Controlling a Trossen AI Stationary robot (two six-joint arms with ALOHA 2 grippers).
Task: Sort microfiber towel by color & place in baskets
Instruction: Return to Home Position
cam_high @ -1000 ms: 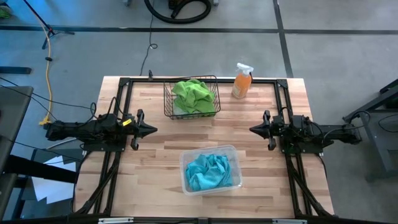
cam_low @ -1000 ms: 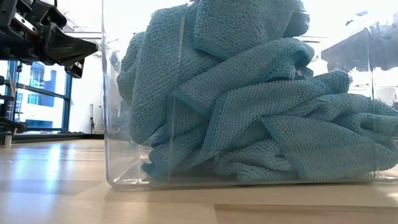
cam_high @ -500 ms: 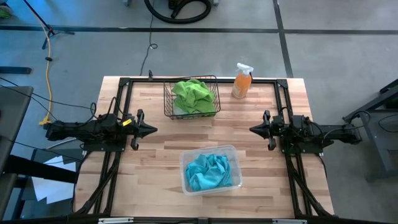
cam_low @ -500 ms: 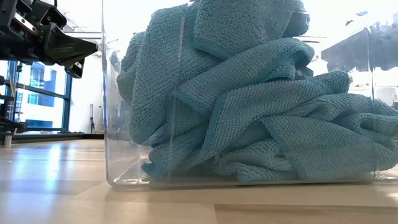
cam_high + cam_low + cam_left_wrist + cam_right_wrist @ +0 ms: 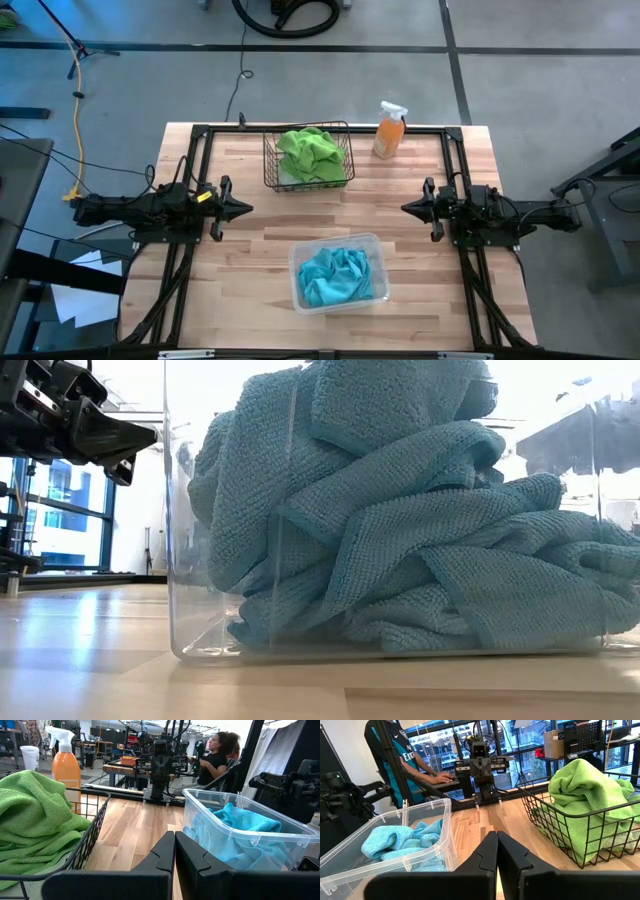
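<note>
Both arms lie parked at mid-length of the tabletop (image 5: 260, 250). The left gripper (image 5: 235, 209) is by the left edge and the right gripper (image 5: 408, 208) by the right edge, each with its fingers pressed together and holding nothing. The green towels (image 5: 312, 148) are heaped in the basket (image 5: 268, 160) at the back edge, with the bottle (image 5: 389, 132) just beside it towards the back right corner. The blue towels (image 5: 340, 275) fill the tub (image 5: 296, 275) near the middle of the front edge. The sorting looks done, so little seems left to go wrong. The green heap rises above the basket's rim, and a loose fold might slide over the wire. Any low sweep by an arm could snag it or tip the bottle.
</note>
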